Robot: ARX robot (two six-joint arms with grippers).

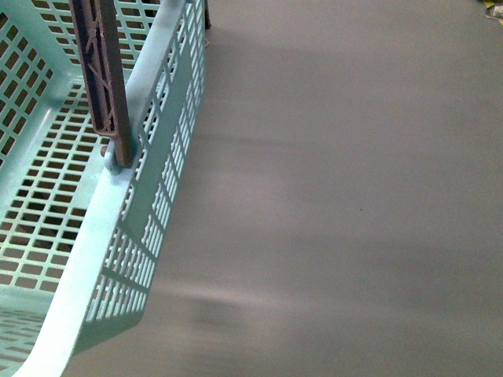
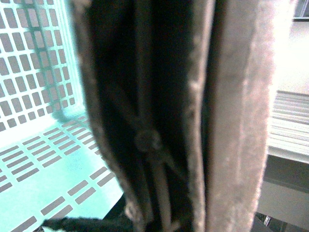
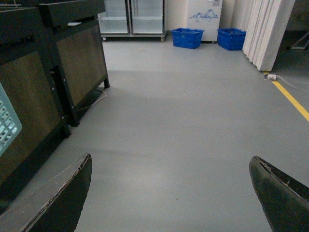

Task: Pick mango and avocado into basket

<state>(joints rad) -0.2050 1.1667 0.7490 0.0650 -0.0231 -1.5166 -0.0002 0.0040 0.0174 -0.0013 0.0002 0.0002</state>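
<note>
Teal plastic takes up the left of the front view. This is the basket (image 1: 90, 236), slotted in wall and bottom, with its near rim running on a slant. The brown handle (image 1: 106, 71) stands up from that rim, its ribbed inner face showing. Grey floor (image 1: 338, 204) spreads out beside the basket, and neither arm shows in this view. In the left wrist view the handle (image 2: 236, 121) is blurred and very near the lens, filling most of the picture, with the basket's slotted wall and bottom (image 2: 34, 159) behind it. A dark, fuzzy shape just beside the handle may be part of the left jaws, but I cannot tell whether they are parted or closed on anything. The right jaws stand wide apart in the right wrist view, and the two dark fingers (image 3: 53, 198) have only floor between them and hold nothing. A corner of the basket (image 3: 6, 126) shows at the edge of that view, just beside a dark cabinet (image 3: 77, 63). Well apart from the basket, across the floor, are two blue crates (image 3: 187, 37), a pale curtain (image 3: 265, 29) and a yellow floor line (image 3: 292, 99). Where the mango lies cannot be told from these views.
</note>
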